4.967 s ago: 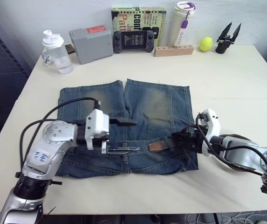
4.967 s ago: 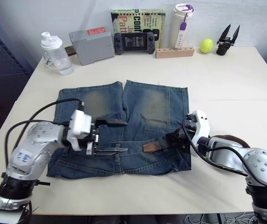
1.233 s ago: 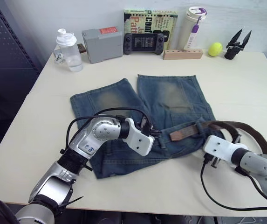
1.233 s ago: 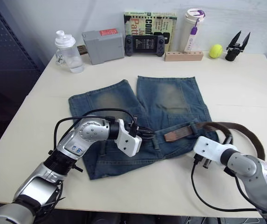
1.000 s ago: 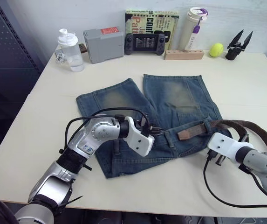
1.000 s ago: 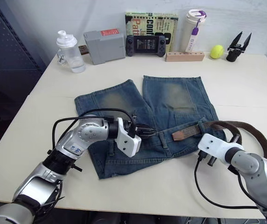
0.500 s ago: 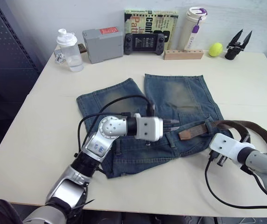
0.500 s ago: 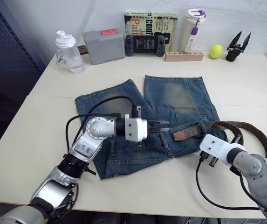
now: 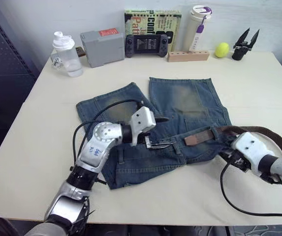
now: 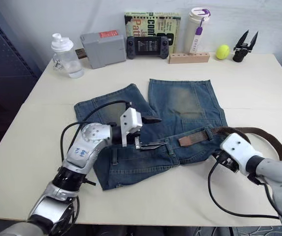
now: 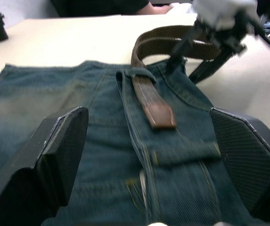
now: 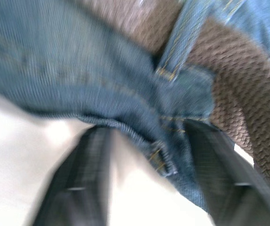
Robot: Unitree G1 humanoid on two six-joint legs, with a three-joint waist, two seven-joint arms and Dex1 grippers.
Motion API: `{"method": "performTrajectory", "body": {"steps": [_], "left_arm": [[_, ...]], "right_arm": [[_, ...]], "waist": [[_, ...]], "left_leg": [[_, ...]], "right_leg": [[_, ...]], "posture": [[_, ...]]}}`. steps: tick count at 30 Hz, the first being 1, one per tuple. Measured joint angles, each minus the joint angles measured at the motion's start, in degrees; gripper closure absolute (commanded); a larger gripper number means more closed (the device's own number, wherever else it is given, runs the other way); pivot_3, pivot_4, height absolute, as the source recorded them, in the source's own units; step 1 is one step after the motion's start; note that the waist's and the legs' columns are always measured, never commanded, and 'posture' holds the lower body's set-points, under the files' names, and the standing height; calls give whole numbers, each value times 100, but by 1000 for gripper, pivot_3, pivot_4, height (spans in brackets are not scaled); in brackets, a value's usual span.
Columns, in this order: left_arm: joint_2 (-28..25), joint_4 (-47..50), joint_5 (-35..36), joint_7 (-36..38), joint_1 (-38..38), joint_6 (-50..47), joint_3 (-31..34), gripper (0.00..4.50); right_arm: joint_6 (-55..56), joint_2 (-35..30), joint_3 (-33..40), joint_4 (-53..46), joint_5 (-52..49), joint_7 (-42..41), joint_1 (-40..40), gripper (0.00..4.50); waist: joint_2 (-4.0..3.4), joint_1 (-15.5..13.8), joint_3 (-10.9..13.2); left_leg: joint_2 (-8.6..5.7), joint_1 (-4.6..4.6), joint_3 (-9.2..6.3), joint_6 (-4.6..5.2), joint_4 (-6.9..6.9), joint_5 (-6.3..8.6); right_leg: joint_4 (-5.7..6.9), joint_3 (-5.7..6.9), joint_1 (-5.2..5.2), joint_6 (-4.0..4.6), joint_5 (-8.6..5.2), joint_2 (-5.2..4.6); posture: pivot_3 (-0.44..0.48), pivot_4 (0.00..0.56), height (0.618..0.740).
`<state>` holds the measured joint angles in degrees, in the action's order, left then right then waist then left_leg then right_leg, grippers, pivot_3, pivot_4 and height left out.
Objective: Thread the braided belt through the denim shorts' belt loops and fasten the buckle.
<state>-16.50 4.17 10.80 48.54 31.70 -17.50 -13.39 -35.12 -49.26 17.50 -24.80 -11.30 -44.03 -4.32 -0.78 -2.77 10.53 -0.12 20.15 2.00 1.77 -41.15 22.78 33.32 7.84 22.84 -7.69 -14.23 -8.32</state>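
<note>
Left gripper (image 9: pixel 156 132) spread wide over the waistband of the denim shorts (image 9: pixel 180 105), nothing held, aimed straight down the leather tip of the braided belt (image 9: pixel 198 136). Right gripper (image 12: pixel 139 155) open too, fingers either side of the waistband's corner (near the table's (image 9: pixel 27 142) front right edge), not clamped yet. Belt passing under one of the belt loops (image 11: pixel 135 75) so far, the rest looping off behind the right arm; buckle hidden. Best bet: pin the denim with the right, pinch the tip low and flat, then drag toward the next loop without bunching the fabric.
</note>
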Motion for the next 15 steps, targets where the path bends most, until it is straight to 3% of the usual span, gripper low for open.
{"method": "performTrajectory", "body": {"steps": [1,4,10,12,15], "left_arm": [[-47,104,3,-39,-67,-20,48,0],[-241,500,-20,-262,-205,-80,327,0],[-272,1366,5,-725,-734,-369,532,0],[-223,1586,20,-847,-845,-505,479,0],[-205,1613,26,-964,-852,-617,439,0]], "right_arm": [[-189,9,140,-41,-172,-41,83,305],[-1174,7,606,-190,-1038,-172,480,305],[-4894,491,1682,31,-3320,-285,2014,305],[-5614,1080,1694,414,-4425,271,1960,305],[-5711,1570,1742,1022,-5736,1672,1826,305]], "waist": [[-2,3,1],[-4,-44,2],[-12,-21,7],[-15,-48,8],[-19,-28,9]], "left_leg": [[3,-2,-8,0,0,0],[-4,3,-8,0,-4,1],[-2,4,-48,1,0,2],[-13,7,-49,1,-5,1],[-20,5,-40,4,-4,0]], "right_leg": [[0,-2,0,0,0,-1],[-1,-9,1,0,0,-5],[3,-5,2,3,-1,-9],[11,-10,2,4,-2,-13],[14,-18,3,3,-2,-18]], "posture": [[0,150,726],[0,150,726],[0,150,726],[0,150,726],[0,150,726]]}}
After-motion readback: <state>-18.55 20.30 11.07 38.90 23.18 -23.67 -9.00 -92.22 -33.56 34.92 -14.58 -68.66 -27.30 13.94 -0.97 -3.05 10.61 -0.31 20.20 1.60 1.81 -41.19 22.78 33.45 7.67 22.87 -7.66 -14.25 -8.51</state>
